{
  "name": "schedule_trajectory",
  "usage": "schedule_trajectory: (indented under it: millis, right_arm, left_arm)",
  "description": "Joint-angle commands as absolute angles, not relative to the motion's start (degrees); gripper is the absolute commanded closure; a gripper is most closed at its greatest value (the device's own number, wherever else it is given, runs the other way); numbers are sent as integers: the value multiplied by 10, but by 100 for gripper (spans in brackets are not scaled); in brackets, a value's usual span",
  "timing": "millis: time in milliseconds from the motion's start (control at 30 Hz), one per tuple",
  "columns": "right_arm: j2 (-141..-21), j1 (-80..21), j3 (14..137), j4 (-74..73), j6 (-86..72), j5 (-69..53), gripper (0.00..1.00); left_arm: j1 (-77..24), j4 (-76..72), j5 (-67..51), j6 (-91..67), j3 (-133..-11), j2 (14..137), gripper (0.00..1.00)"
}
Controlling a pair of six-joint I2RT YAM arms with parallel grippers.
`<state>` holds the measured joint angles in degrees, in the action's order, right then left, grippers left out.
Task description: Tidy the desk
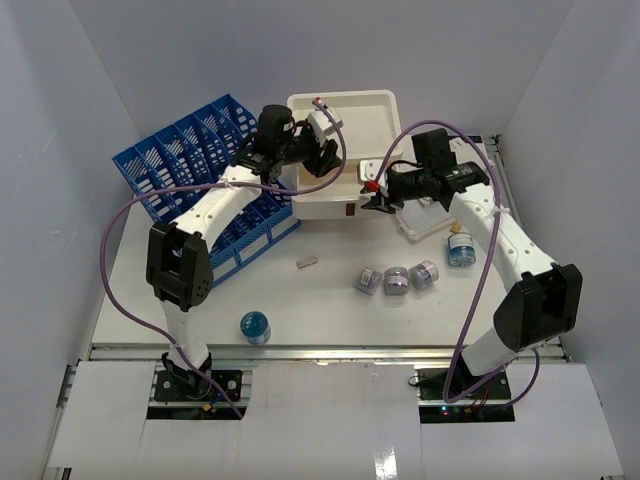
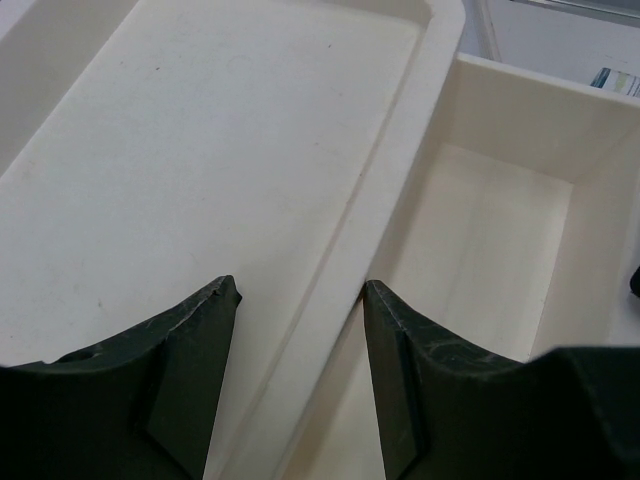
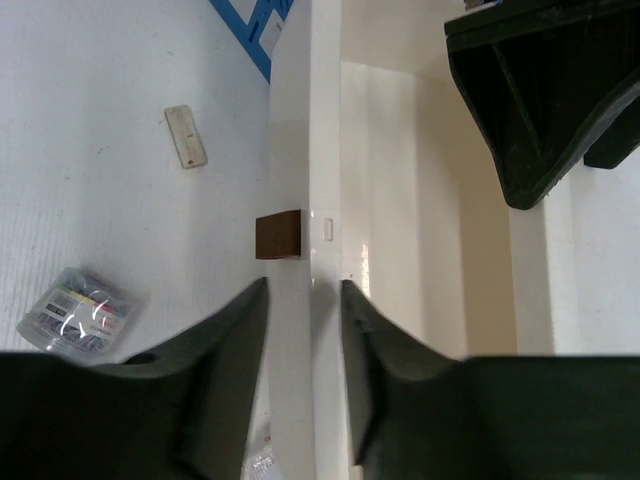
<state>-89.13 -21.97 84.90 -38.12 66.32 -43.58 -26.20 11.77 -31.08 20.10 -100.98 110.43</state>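
At the far middle of the desk (image 1: 300, 305), the right gripper (image 3: 305, 290) is open astride the drawer front (image 3: 305, 150) beside its brown handle (image 3: 278, 235); the left gripper (image 2: 300, 290) hangs open astride the top tray rim (image 2: 400, 150). We move it straight along its slide, without twisting

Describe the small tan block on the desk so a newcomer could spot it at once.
Start at the blue rack on the far left of the desk. Just off the rack's near right corner, on bare desk, lies the tan block. It is flat and rectangular and lies on its own, unlike the three round clear jars grouped to its right.
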Motion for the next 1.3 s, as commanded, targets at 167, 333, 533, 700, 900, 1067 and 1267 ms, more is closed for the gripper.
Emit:
schedule_trajectory:
  millis: [167,333,533,700,900,1067,1267]
  right_arm:
    - [-826,-226,873,-294,458,-455,34]
    - [-758,-225,847,-260,359,-431,28]
    - [-645,-215,694,-243,301,-331,25]
    - [-551,-167,596,-261,252,-268,23]
    - [-497,-64,525,-320,256,-272,18]
    - [-512,23,498,-349,250,-276,18]
    - [-567,41,508,-320,144,-112,19]
  left_arm:
    - [-254,76,-279,132,-1016,1076,21]
    - [-250,34,-265,64,-1000,1020,7]
    - [-241,20,-250,-10,-953,924,2]
    - [-237,35,-204,-87,-832,782,2]
    - [-234,82,-169,-179,-604,550,2]
    - [-233,134,-167,-249,-466,414,2]
    - [-233,143,-191,-314,-372,374,2]
